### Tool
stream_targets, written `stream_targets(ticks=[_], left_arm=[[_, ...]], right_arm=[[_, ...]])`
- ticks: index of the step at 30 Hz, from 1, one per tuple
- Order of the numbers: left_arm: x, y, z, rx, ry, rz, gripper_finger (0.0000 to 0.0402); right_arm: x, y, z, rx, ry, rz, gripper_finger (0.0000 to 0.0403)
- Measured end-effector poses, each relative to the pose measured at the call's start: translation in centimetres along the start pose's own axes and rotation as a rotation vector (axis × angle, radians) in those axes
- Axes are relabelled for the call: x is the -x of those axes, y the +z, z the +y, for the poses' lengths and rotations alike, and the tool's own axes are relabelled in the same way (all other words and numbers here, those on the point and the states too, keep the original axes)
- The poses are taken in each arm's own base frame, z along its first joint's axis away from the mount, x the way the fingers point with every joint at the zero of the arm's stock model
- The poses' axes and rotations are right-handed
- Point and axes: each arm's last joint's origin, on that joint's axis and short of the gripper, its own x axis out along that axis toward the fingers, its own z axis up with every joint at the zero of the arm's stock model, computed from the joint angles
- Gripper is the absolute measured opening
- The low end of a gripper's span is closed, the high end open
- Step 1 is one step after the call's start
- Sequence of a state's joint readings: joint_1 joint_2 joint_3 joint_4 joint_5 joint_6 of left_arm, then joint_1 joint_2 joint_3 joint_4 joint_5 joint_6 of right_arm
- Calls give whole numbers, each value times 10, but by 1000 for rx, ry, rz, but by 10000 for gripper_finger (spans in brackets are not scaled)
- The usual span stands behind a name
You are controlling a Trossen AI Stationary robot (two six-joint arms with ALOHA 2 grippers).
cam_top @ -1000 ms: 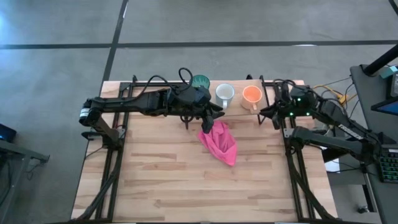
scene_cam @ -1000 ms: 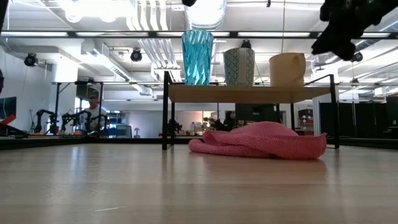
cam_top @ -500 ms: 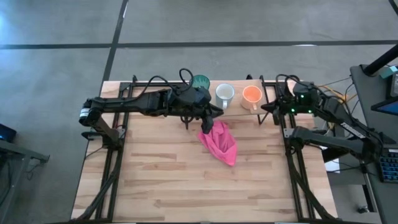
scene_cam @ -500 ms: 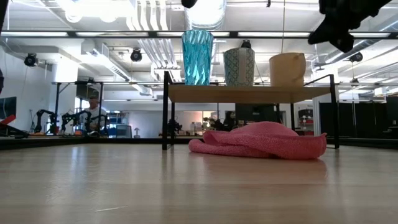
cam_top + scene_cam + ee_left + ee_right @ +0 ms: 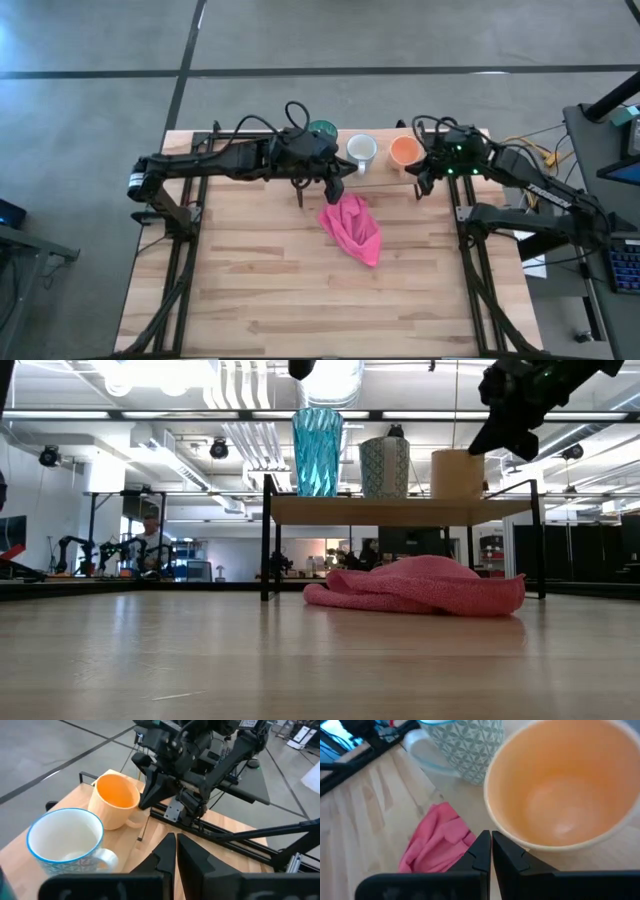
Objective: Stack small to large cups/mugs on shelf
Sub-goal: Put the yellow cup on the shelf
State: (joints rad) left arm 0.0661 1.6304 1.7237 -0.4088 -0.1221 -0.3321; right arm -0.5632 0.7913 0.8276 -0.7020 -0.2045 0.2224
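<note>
On the light-wood shelf [image 5: 383, 172] [image 5: 400, 510] at the table's far edge stand, left to right, the teal tumbler [image 5: 322, 129] [image 5: 317, 452], the white patterned mug [image 5: 361, 150] [image 5: 65, 840] and the orange mug [image 5: 404, 151] [image 5: 560, 785]. All three are upright on their bases. My left gripper [image 5: 336, 189] [image 5: 176, 845] is shut and holds nothing; it hangs over the shelf's near edge, in front of the white mug. My right gripper [image 5: 421, 183] [image 5: 489, 845] is shut and slants down at the orange mug's near right side. My right gripper's shut fingertips [image 5: 482, 842] stand right at the orange mug's near wall, below its rim [image 5: 520, 845]. I cannot tell whether they touch it.
A crumpled pink cloth [image 5: 353, 228] [image 5: 420, 585] lies on the tabletop just in front of the shelf. The shelf's thin black legs [image 5: 266, 540] stand at its corners. Bare tabletop [image 5: 260, 290] stretches toward the near edge.
My right gripper has shut and has swung toward the table's left, coming in beside the orange mug. The orange mug has turned and shifted slightly; the white mug, the tumbler and the cloth have stayed where they were.
</note>
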Motion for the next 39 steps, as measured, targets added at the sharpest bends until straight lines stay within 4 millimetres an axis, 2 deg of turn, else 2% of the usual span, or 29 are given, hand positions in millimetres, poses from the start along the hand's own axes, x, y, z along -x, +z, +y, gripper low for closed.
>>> stream_targets(ticks=[8, 15, 21, 27, 30, 33, 39], left_arm=[[9, 7, 3, -21, -13, -20, 1], [24, 16, 6, -22, -18, -58, 1], [29, 19, 9, -48, -11, -71, 1], [32, 24, 17, -54, 23, -90, 1], [32, 25, 21, -50, 36, -93, 1], [32, 26, 22, -48, 37, -94, 1], [33, 26, 21, -49, 30, -93, 1]], right_arm=[[-4, 4, 0, -5, -9, -22, 8], [19, 23, 10, 17, 8, -93, 8], [42, 36, 20, 31, 12, -117, 8], [63, 56, 23, 81, -171, -227, 8], [58, 63, 22, 89, -212, -176, 8], [38, 67, 18, 79, -243, -50, 8], [0, 86, 10, 43, -323, 31, 8]])
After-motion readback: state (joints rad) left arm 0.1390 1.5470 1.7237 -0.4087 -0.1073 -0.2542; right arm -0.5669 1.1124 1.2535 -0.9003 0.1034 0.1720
